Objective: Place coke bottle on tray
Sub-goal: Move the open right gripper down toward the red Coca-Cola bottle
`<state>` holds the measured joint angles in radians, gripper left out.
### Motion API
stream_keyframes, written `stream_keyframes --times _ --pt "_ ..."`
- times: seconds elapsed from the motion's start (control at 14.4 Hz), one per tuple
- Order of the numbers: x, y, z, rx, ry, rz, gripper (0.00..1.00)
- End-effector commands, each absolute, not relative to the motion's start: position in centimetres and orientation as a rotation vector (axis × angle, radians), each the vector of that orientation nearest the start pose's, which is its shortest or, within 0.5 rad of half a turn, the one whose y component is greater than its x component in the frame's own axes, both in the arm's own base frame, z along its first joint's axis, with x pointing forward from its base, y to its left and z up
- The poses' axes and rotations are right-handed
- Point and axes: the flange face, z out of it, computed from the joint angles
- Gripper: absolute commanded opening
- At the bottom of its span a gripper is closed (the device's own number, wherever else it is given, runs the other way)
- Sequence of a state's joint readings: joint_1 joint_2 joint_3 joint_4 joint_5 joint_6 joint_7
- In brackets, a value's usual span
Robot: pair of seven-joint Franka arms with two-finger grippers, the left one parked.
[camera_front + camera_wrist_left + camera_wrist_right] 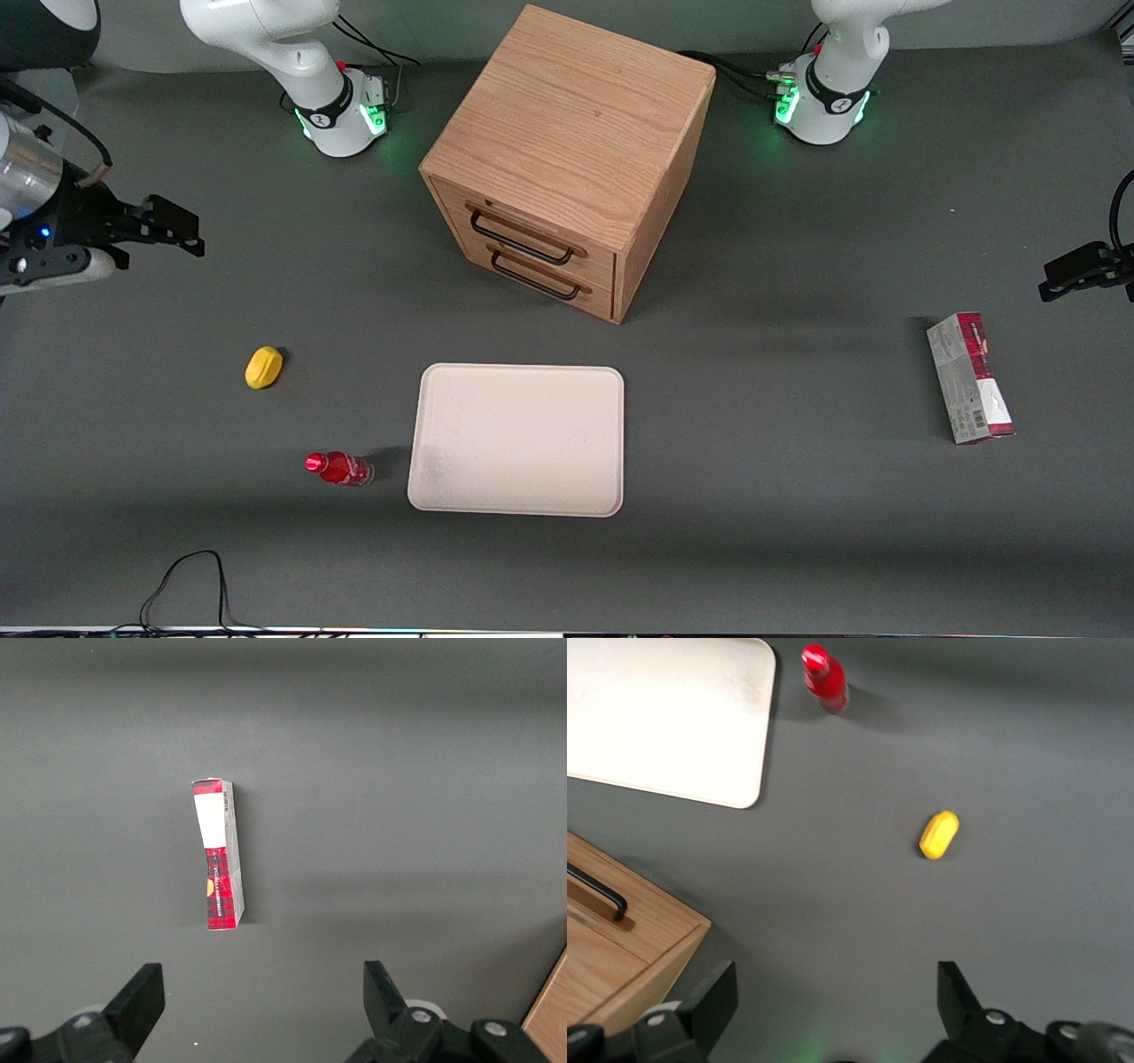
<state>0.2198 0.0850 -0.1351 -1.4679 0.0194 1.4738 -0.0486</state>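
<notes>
Red little coke bottle (338,468) stands on the grey table just beside the flat cream tray (518,439). Black gripper (177,234) hangs open, well apart from both.

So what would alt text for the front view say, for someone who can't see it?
A small red coke bottle stands on a grey table beside an empty cream tray. The open gripper hovers far off, above the table's working-arm end.

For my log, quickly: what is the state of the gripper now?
Gripper: open, holding nothing, raised over the table toward the working arm's end, farther from the front camera than the coke bottle.
</notes>
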Motion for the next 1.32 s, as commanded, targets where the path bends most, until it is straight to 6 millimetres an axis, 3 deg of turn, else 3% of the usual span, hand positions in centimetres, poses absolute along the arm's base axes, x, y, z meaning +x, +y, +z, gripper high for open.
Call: stream_keyframes --times 0.0,0.07,0.21,0.55,0.69,0.83,0.97,1.25 --pt "63.3 8.7 59.7 -3.112 -0.164 0.205 1.0" --pt "65.0 9.7 58.4 -3.107 -0.168 0.205 1.0" --pt "66.5 11.0 56.7 -3.104 -0.193 0.214 1.0" --pt "67.1 10.8 55.2 -3.11 -0.185 0.235 1.0" --pt "68.4 11.0 53.2 -3.116 -0.181 0.206 1.0" --pt "70.5 11.1 49.8 -3.126 -0.16 0.162 1.0" --pt "72.2 11.3 46.9 -3.136 -0.051 0.096 1.0" --pt "74.1 11.3 42.5 -3.142 -0.045 0.061 1.0"
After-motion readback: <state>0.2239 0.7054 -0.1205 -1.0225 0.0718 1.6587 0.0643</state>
